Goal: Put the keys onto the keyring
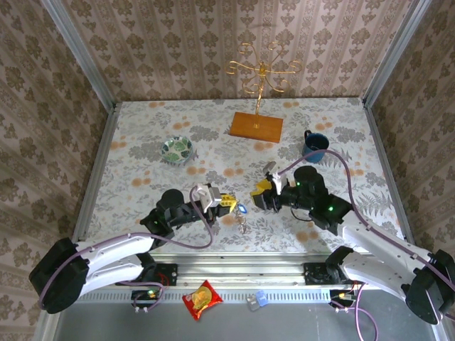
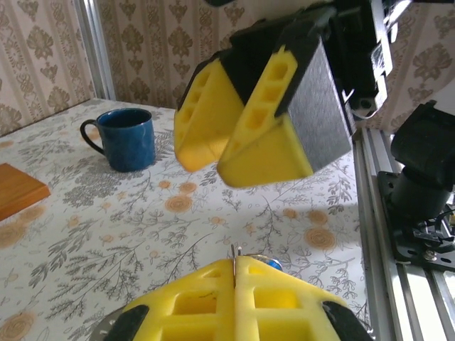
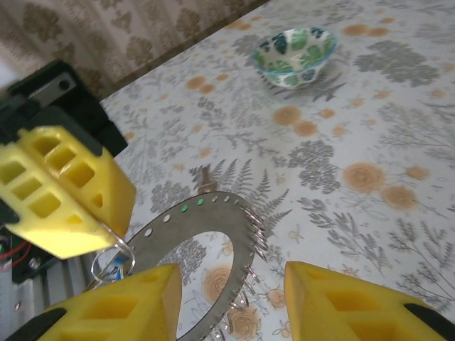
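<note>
My left gripper (image 1: 229,201) is shut on the keyring, whose thin metal edge (image 2: 235,257) sticks up between its yellow fingers. The keyring (image 3: 206,213) is a flat grey ring with small holes and wire loops along its rim. A blue key (image 3: 114,268) hangs on a wire loop beside the left gripper's finger (image 3: 64,192). It also appears as a blue spot (image 1: 242,209) (image 2: 274,264). My right gripper (image 3: 231,284) is open, with its fingers to either side of the looped rim and not touching it. It faces the left gripper closely (image 1: 257,190) (image 2: 227,153). The green key is out of view.
A dark blue mug (image 1: 315,144) (image 2: 128,138) stands at the right. The green-patterned bowl (image 1: 177,149) (image 3: 295,53) sits at the left. A gold stand on a wooden base (image 1: 257,126) is at the back. A snack packet (image 1: 202,298) lies below the table's front rail.
</note>
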`<state>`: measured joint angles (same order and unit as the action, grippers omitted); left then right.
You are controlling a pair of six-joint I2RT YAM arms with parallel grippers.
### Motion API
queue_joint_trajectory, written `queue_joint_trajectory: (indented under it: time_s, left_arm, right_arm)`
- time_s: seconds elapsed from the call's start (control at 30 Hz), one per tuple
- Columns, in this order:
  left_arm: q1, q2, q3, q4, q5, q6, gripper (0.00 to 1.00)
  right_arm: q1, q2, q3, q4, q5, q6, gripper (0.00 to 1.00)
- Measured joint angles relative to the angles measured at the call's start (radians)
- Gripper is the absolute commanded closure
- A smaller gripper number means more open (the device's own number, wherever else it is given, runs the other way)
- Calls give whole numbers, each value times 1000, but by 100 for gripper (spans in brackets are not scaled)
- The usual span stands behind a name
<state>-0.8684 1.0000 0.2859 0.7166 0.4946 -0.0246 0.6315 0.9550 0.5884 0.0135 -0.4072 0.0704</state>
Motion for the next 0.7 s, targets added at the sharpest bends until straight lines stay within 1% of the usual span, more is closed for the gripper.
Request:
queue_joint_trajectory:
  time_s: [0.23,0.43,0.57,0.7]
  left_arm:
    - [1,13,-13,56,68,8,100]
    - [1,20,-16,78,90,21,100]
    - [1,21,-16,85,92,21,100]
    - [1,22,-16,86,93,21,100]
  right_arm:
    - [11,32,0,64,-151,-117,63]
    - [14,74,0,78,-245,-166,68]
    - [17,88,0,78,-281,-181,66]
    - [19,89,0,79,-281,-192,63]
